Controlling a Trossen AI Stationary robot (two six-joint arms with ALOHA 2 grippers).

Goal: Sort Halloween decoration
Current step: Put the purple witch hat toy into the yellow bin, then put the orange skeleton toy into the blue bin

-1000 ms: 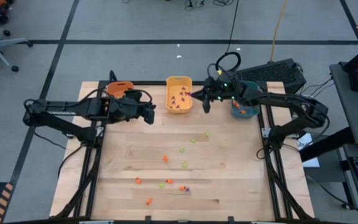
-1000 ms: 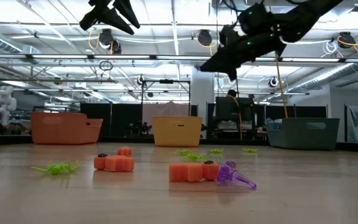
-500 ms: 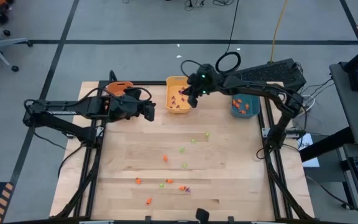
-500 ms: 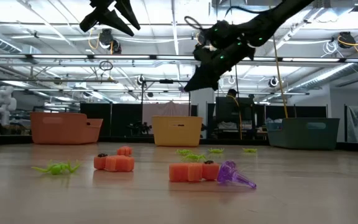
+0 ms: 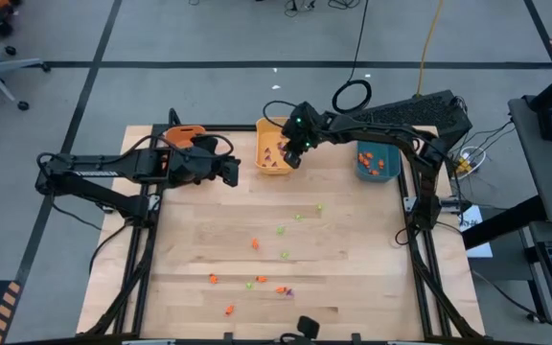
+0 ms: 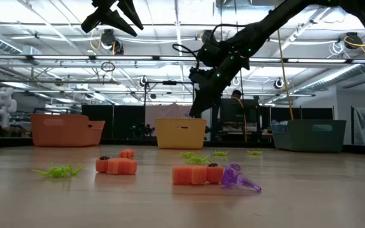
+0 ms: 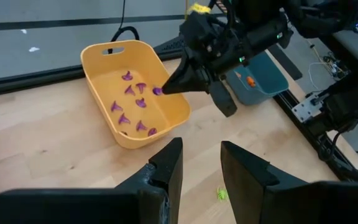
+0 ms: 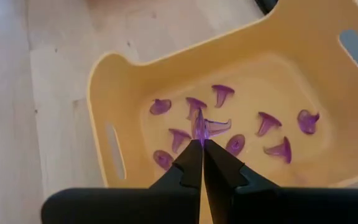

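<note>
Nearest on the low view, a purple trinket (image 6: 238,178) lies on its side on the table (image 5: 353,278), long axis roughly across the view, narrow end toward picture right, touching an orange trinket (image 6: 197,174). More orange pieces (image 6: 116,165) and a green spider-like piece (image 6: 59,170) sit beside them, with green ones (image 5: 282,230) scattered mid-table.

Farther back, the yellow bin (image 5: 275,146) holds purple trinkets (image 8: 272,123) lying at mixed angles. The right gripper (image 8: 201,144) hangs over this bin, fingertips pinched tight on one purple piece (image 8: 209,126); it sticks out past the tips, exact orientation unclear.

The left gripper (image 5: 228,174) hovers between the orange bin (image 5: 182,135) and the yellow one, jaws narrowly apart, holding nothing.

The teal bin (image 5: 377,163) at the far right holds orange pieces.
</note>
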